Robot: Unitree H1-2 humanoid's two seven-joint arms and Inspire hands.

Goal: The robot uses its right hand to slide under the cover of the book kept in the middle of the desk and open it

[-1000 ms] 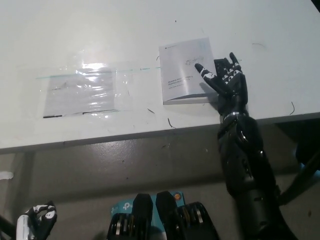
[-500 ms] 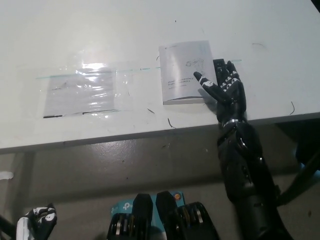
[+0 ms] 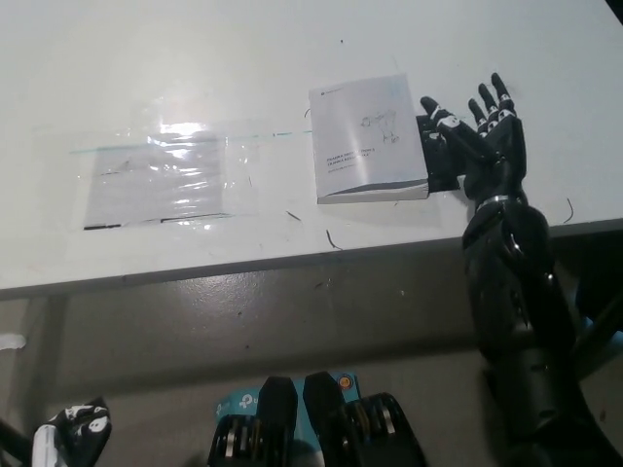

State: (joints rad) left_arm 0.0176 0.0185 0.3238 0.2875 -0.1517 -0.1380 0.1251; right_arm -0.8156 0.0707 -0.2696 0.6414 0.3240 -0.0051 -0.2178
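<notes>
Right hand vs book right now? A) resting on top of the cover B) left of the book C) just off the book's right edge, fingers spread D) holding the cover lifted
C: the right hand sits beside the closed book, fingers spread.

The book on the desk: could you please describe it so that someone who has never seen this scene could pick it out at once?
On the white desk, look near the front edge, right of the middle, just left of the black right hand. The book lies there flat and closed, with a white cover bearing small dark print. Unlike the clear plastic sleeve further left, it is opaque and thick, with a visible page edge.
</notes>
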